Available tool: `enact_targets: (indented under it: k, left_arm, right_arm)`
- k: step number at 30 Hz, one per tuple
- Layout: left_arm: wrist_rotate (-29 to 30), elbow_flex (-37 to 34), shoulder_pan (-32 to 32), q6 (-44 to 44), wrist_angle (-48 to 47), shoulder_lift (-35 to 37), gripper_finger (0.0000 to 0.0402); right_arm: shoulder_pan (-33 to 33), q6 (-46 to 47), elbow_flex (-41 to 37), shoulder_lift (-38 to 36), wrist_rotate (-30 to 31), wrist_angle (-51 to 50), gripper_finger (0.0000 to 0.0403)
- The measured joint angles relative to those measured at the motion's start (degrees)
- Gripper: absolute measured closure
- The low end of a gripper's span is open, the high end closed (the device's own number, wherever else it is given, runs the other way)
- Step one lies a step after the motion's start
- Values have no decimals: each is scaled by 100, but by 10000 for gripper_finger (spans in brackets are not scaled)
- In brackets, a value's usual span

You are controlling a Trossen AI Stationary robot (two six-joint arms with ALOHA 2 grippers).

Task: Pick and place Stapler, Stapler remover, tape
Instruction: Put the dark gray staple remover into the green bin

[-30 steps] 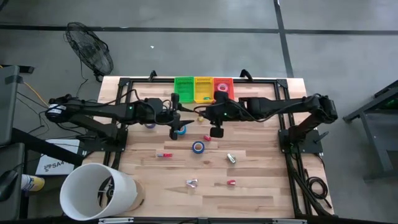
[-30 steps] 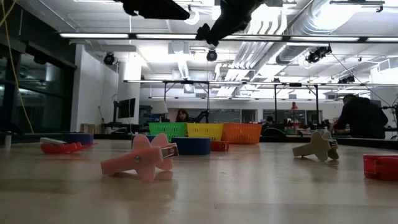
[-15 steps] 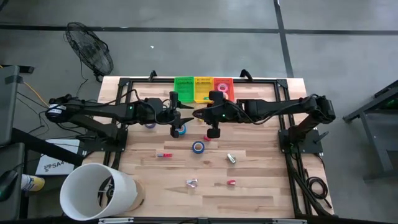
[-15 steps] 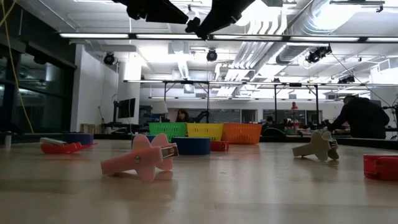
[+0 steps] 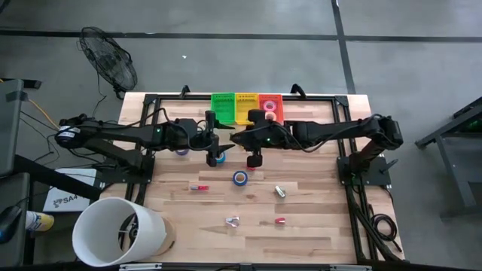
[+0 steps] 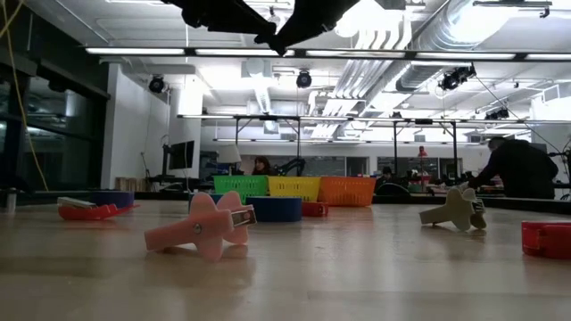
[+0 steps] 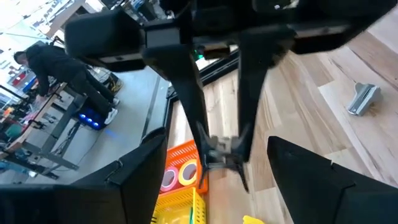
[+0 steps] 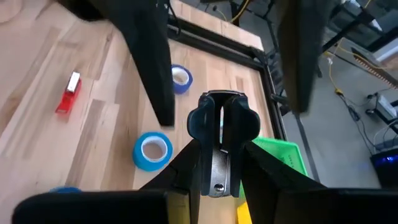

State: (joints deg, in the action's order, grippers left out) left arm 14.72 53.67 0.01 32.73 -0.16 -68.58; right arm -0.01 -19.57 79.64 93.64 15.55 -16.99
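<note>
My right gripper (image 5: 254,159) hangs high over the table's middle, shut on a black stapler remover (image 8: 217,134). My left gripper (image 5: 213,154) is open, just to its left, above a light blue tape roll (image 5: 219,158). A darker blue roll (image 5: 239,178) lies flat below them, and a purple one (image 5: 182,150) sits further left. A red stapler (image 5: 199,187), a pink remover (image 5: 232,220), a pale remover (image 5: 279,191) and a small red piece (image 5: 279,220) lie on the wood. Pink and yellow rolls (image 7: 169,179) rest in the orange-red basket (image 5: 270,105). My right gripper pinches the black stapler remover between its two fingers (image 8: 186,165), at the remover's lower part (image 8: 216,177); its rounded black head stands out beyond them. The fingers come from the right, pointing mostly sideways to the left. The remover is lifted clear of the table (image 7: 221,151).
Green (image 5: 224,107) and yellow (image 5: 246,107) baskets stand beside the orange-red one at the far edge. A dark frame (image 5: 151,102) rims the table. A white bucket (image 5: 120,229) sits at the near left corner. People (image 6: 517,169) show in the room beyond.
My right gripper, still shut on the remover, has moved a little toward the table's left, closer to my left gripper, and risen slightly in the low view. The things on the table have stayed put.
</note>
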Motion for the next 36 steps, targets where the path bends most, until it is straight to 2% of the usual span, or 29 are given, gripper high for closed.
enact_targets:
  k: [9,21,25,36]
  left_arm:
    - [131,-2,0,-4,-11,0,134]
    - [26,-4,0,-151,-258,0,258]
    - [-128,-4,0,-155,-269,2,288]
    - [-304,-4,2,-305,-290,7,300]
  right_arm:
    - [0,-2,-2,39,-1,17,327]
    - [0,-2,-2,38,33,19,327]
    - [0,-42,-2,38,-118,25,327]
    - [0,-184,-7,38,-165,52,327]
